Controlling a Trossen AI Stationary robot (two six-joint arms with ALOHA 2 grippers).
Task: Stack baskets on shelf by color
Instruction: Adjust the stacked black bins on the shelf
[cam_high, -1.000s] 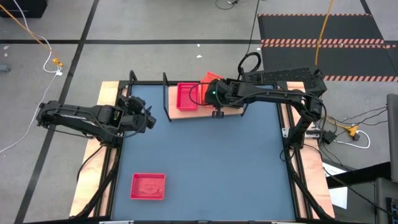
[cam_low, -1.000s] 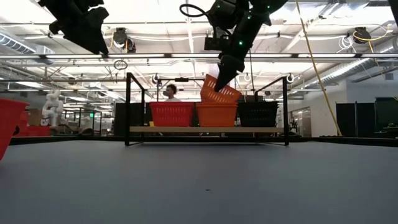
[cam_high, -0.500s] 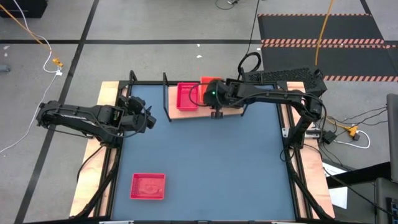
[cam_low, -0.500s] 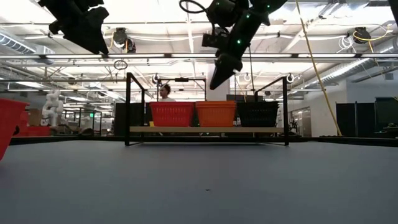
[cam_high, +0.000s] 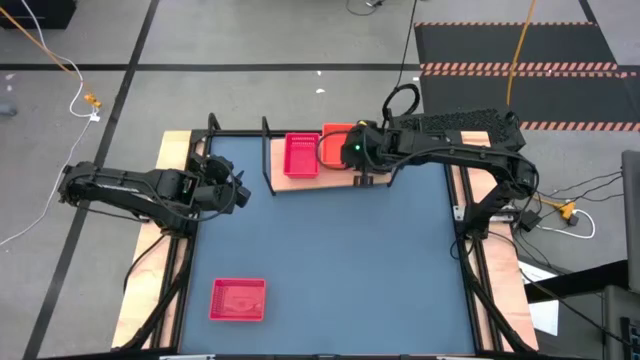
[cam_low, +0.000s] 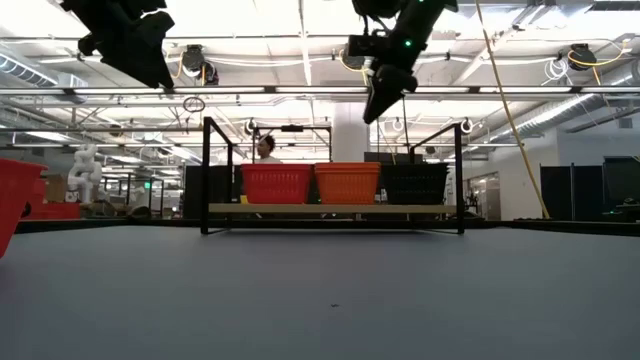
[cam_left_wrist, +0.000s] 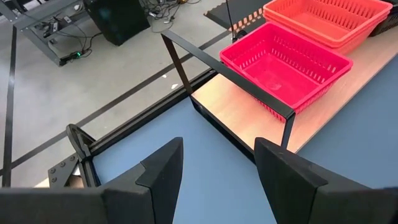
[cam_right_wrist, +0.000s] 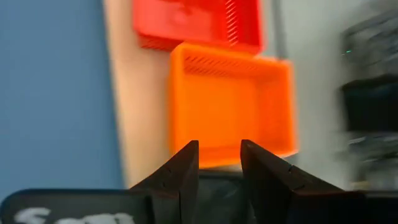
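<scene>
The shelf (cam_high: 300, 184) stands at the table's far edge. In the low view, one group each of red baskets (cam_low: 276, 183), orange baskets (cam_low: 347, 183) and black baskets (cam_low: 414, 183) rests bottom-down on its board (cam_low: 330, 208), side by side. A further red basket (cam_high: 238, 300) lies on the table near the left front corner. My right gripper (cam_high: 366, 176) hangs open and empty above the shelf, between the orange and black groups (cam_low: 374, 112); in its wrist view (cam_right_wrist: 219, 167) the orange basket (cam_right_wrist: 230, 99) lies below. My left gripper (cam_left_wrist: 217, 168) waits open near the table's left edge (cam_high: 236, 192).
The shelf's black wire frame (cam_low: 205, 175) rises at both ends. My right arm (cam_high: 440, 150) reaches across the shelf's right part and hides the black baskets from above. Open blue-grey tabletop (cam_high: 340, 270) lies in front of the shelf.
My right gripper has let go of an orange basket that it held tilted over the orange group. That basket has dropped level into the group. The gripper has then risen and moved toward the table's right.
</scene>
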